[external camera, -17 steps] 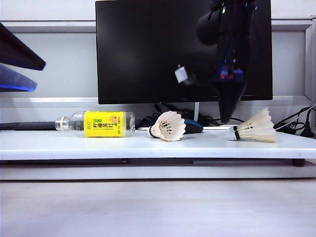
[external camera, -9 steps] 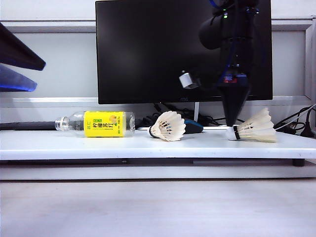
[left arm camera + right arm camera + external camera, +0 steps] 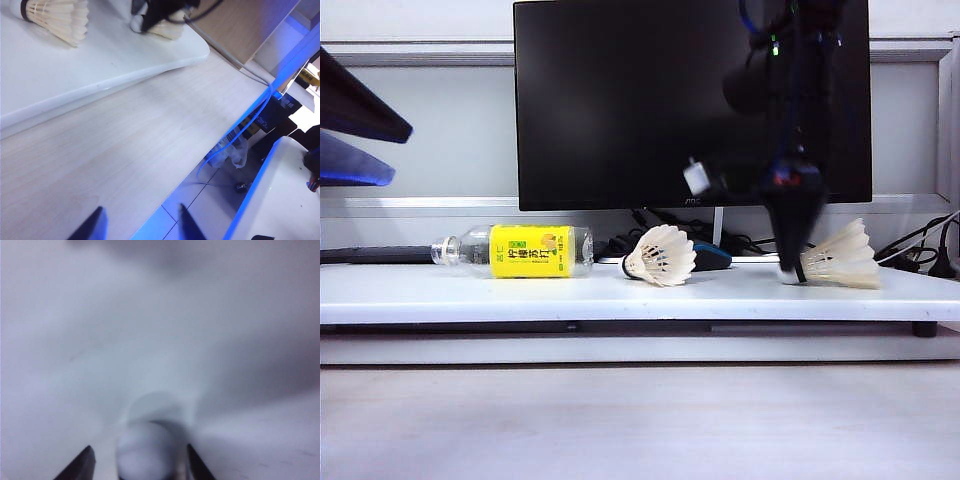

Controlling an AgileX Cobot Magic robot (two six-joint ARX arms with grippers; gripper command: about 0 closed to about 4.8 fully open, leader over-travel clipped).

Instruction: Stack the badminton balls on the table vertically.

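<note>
Right gripper (image 3: 790,270) points straight down at the cork end of the right shuttlecock (image 3: 832,258) on the white table (image 3: 620,295); jaws apart, straddling the rounded tip (image 3: 147,452), not clamped; left gripper (image 3: 142,225) part open, empty, over the wood-grain surface (image 3: 115,150); second shuttlecock (image 3: 660,255) lies mid-table.
</note>
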